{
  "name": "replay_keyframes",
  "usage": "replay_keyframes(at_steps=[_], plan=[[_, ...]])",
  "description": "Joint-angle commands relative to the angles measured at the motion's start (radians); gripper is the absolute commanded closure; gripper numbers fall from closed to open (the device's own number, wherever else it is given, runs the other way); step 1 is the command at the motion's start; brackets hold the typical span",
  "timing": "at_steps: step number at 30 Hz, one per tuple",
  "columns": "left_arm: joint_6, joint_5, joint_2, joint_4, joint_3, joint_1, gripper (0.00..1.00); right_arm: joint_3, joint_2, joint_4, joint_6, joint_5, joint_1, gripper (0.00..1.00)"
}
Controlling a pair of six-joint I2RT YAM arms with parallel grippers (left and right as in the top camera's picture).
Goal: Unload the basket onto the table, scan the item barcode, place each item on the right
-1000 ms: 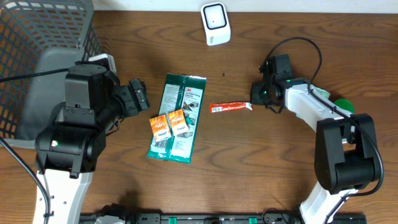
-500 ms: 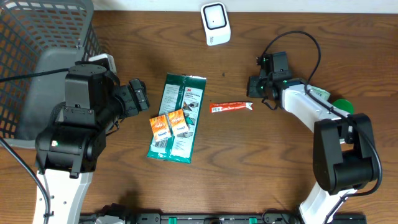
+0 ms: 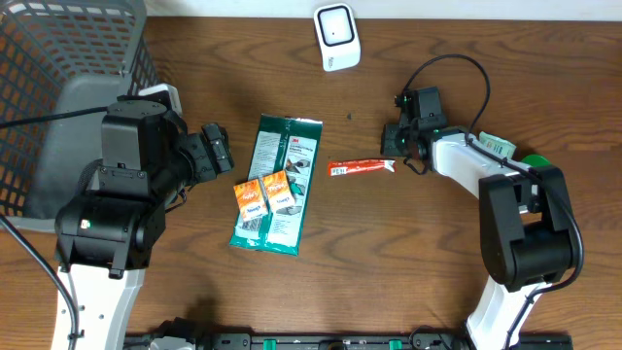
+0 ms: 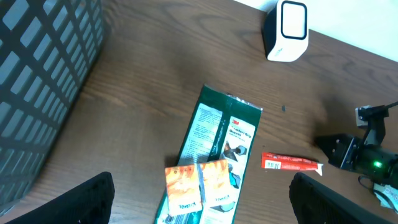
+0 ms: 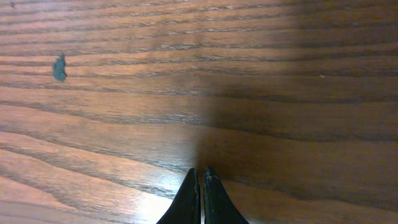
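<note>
Sachet: we see the red sachet (image 3: 361,167) lying flat on the counter (image 3: 389,253), long side running from 9 to 3 o'clock in the overhead view.
Right end effector: the right end effector (image 3: 394,144) has its fingers pressed together and grips nothing; in its wrist view the closed tips sit over bare wood.
Sachet to right end effector: in the overhead view the sachet lies at about 8 o'clock from the tips, with its near end just beside them. We cannot tell whether they touch, and the wrist view does not show the sachet.
Left end effector: the left end effector (image 3: 222,149) is spread wide and empty, well apart from the sachet, which lies at its 3 o'clock.
Scanner: the white scanner (image 3: 336,37) stands at about 12 o'clock from the sachet, well apart.
Pack: a green pack (image 3: 277,185) lies at 9 o'clock from the sachet, between it and the left end effector, with two orange packets (image 3: 264,194) on top.
Basket: a grey basket (image 3: 58,58) fills the 10 o'clock corner.
</note>
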Motion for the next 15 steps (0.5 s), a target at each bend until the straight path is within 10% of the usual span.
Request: replay_keyframes(at_steps=[1, 15], plan=[[0.002, -0.016, -0.002, 0.0, 0.013, 0.003, 0.1, -0.012, 0.007, -0.035, -0.008, 0.009, 0.003, 0.99], [0.002, -0.016, -0.002, 0.0, 0.013, 0.003, 0.1, -0.012, -0.005, -0.282, -0.008, -0.145, 0.003, 0.99]])
